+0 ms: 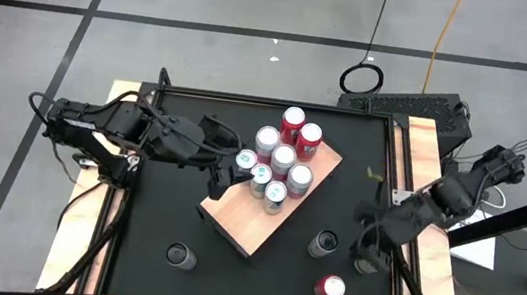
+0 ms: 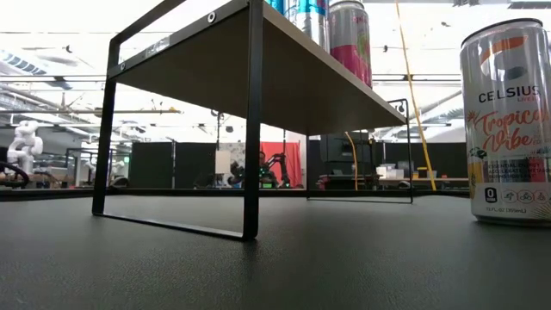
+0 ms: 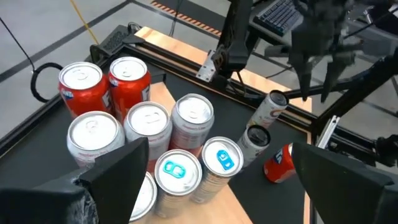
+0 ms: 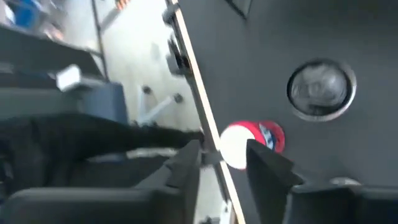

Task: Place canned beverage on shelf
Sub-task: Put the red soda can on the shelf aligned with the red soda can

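On the counter: a black tabletop [image 1: 166,206] carries the shelf [image 1: 244,221], a light tan rectangular wooden board with visible grain on a black metal frame, set at a slant near the middle.
Shelf load: eight cans stand clustered at its far end, among them two red cans [image 1: 293,123], several silver-topped cans [image 1: 283,158] and two cans with blue tabs [image 3: 222,157].
Cans not yet shelved: a dark-topped can [image 1: 323,243] and a red and white can [image 1: 330,288] stand on the counter near the right edge, and another dark-topped can [image 1: 178,255] near the front left.
Left tool [image 1: 237,167]: hovers at the shelf's edge just beside the clustered cans, fingers spread wide apart with nothing between them.
Right tool [image 1: 364,249]: low over the right rim near the dark-topped can; its fingers seem parted and empty, though the wrist picture is blurred.
Step in hand: probably the left arm letting go after a placement, while the right arm moves toward a loose can.
Next move: the right tool likely needs to line up around an upright can, close on it, and lift it clear toward the shelf's bare near half.
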### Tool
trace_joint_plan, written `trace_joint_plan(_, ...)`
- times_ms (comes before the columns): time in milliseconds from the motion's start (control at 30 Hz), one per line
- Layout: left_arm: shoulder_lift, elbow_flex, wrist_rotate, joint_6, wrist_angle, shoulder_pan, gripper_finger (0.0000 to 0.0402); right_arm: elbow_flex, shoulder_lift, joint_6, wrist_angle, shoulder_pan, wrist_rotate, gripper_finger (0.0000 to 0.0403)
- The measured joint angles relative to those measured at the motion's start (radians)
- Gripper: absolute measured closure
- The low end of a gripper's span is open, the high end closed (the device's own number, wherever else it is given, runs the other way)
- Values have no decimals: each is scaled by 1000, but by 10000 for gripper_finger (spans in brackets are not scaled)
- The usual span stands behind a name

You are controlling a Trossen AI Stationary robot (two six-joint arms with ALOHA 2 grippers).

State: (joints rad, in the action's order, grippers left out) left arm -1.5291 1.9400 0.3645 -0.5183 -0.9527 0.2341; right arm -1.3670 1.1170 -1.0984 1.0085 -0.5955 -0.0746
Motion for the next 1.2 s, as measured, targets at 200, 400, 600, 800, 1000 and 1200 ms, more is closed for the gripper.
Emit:
trace_joint_plan(200,0,0,57,-50,-2,27,7,0,69,31,43,-76,-1,209)
trace_joint_plan(400,0,0,86,-87,-1,29,7,0,131,100,35,-200,77,140)
trace_joint_plan(600,0,0,89,-130,-3,29,7,0,213,212,0,-305,152,105)
trace_joint_plan(800,0,0,98,-132,-22,29,7,0,297,420,-56,-370,183,96)
trace_joint_plan(1000,0,0,120,-131,-33,28,7,1,354,618,-46,-382,179,96)
trace_joint_plan(1200,0,0,159,-132,-35,29,7,1,353,782,-46,-367,183,96)
